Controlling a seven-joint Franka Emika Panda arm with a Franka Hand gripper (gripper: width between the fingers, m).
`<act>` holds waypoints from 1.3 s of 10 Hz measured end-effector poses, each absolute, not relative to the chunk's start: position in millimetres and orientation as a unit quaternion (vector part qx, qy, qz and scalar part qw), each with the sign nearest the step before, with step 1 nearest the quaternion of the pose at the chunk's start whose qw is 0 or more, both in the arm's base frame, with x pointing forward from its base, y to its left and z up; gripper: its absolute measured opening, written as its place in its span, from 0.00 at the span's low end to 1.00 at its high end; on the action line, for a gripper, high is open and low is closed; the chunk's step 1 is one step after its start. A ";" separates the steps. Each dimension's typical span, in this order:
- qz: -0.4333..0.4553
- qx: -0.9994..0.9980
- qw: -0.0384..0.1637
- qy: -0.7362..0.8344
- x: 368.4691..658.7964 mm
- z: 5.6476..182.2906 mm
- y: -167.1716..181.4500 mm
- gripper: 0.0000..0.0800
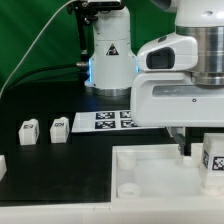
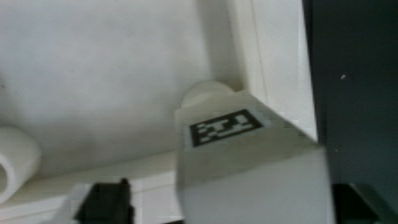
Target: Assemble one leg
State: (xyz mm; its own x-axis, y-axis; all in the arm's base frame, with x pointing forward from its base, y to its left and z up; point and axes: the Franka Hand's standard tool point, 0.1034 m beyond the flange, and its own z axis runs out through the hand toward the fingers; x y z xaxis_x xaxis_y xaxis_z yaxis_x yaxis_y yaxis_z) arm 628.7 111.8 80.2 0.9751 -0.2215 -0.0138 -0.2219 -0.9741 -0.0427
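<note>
One leg (image 1: 213, 160), a small white block with a black-and-white tag, stands upright in the corner of the large white panel (image 1: 160, 170) at the exterior view's right. My gripper (image 1: 200, 140) hangs over it and is open. In the wrist view the leg (image 2: 228, 130) lies between the dark fingers (image 2: 111, 200). A gap shows between that finger and the leg, which rests against the panel's raised rim (image 2: 240, 50). My gripper (image 2: 231, 208) straddles the leg and is starting to close on it.
Two more legs (image 1: 28, 132) (image 1: 58, 127) stand on the black table at the exterior view's left. The marker board (image 1: 112, 120) lies behind the panel by the robot base (image 1: 108, 60). A round hole (image 1: 128, 187) is in the panel's near corner.
</note>
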 end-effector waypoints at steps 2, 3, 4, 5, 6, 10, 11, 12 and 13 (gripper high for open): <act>0.007 -0.985 0.026 0.171 628.5 80.1 113.3 0.41; 0.008 -0.978 0.026 0.207 628.4 80.0 113.2 0.36; 0.009 -0.967 0.026 0.254 628.4 79.9 113.0 0.36; 0.011 -0.953 0.025 0.302 628.3 79.0 112.7 0.36; 0.014 -0.935 0.028 0.354 628.6 78.8 112.5 0.36; 0.044 -0.770 0.045 0.634 627.8 78.0 111.4 0.36; 0.046 -0.735 0.050 0.674 628.0 77.1 110.6 0.36; 0.050 -0.714 0.053 0.697 627.8 77.0 109.9 0.36; 0.050 -0.686 0.051 0.724 627.8 77.1 110.2 0.36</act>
State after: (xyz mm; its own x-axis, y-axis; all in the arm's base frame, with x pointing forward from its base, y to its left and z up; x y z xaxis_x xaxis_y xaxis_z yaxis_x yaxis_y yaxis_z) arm 627.8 110.2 77.1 -0.0543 -0.9883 -0.1424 -0.9985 0.0543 0.0038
